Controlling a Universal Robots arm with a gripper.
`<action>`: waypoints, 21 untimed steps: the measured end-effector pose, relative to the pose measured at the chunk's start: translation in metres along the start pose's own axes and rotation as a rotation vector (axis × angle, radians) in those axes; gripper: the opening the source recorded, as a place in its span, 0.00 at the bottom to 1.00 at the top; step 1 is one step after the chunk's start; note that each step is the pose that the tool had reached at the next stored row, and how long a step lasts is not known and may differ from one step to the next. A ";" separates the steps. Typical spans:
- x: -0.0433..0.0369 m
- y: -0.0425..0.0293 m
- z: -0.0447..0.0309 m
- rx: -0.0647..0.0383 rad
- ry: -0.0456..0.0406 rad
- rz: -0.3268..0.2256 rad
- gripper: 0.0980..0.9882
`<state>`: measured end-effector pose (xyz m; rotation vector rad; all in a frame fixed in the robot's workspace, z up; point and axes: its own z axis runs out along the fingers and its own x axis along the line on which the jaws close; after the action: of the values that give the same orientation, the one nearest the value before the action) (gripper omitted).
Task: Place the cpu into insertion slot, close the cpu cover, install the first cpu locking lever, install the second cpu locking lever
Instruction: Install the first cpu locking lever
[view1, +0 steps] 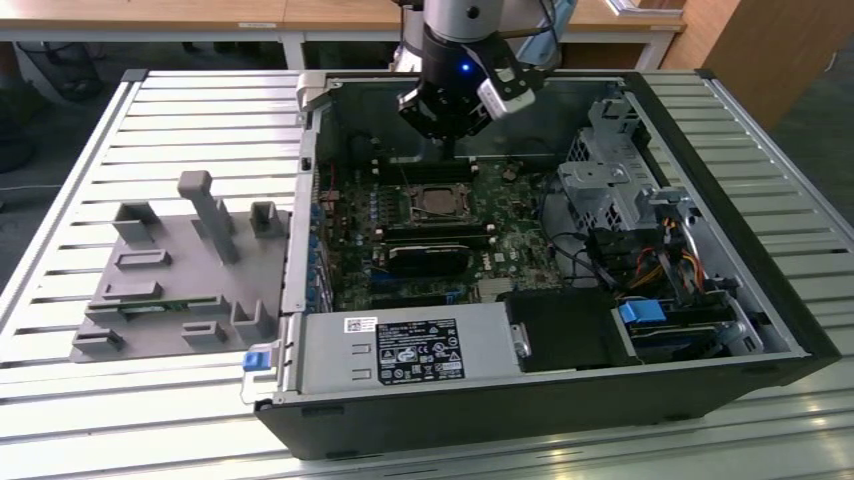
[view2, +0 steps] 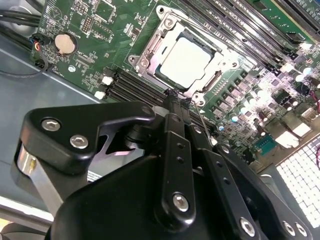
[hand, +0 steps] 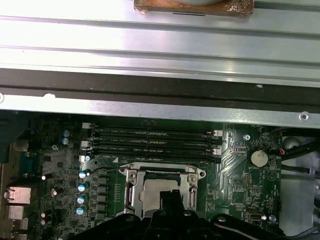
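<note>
Slippage is the worry: the claw (view2: 175, 100), fingers drawn together, has its tip at the near edge of the cpu cover (view2: 146, 50). Whether it pinches the thin wire lever (hand: 102, 171) I cannot tell. A skewed push could spring that lever sideways or scrape the green board. Beyond the tip, the cpu (view2: 187, 61) lies flat in the insertion slot (view2: 166, 76), metal top upward and framed by the cover. It is square, with no marked long axis, its edges parallel to the memory slots (hand: 150, 141) farther off.
</note>
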<state>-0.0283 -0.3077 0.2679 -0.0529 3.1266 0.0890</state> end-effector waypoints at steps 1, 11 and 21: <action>0.0003 0.0000 0.0000 0.000 0.0000 0.000 0.02; 0.0033 0.0001 0.0000 0.000 0.0000 0.000 0.09; 0.0050 0.0002 0.0000 0.000 -0.0001 0.000 0.09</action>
<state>-0.0334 -0.3077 0.2679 -0.0530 3.1265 0.0890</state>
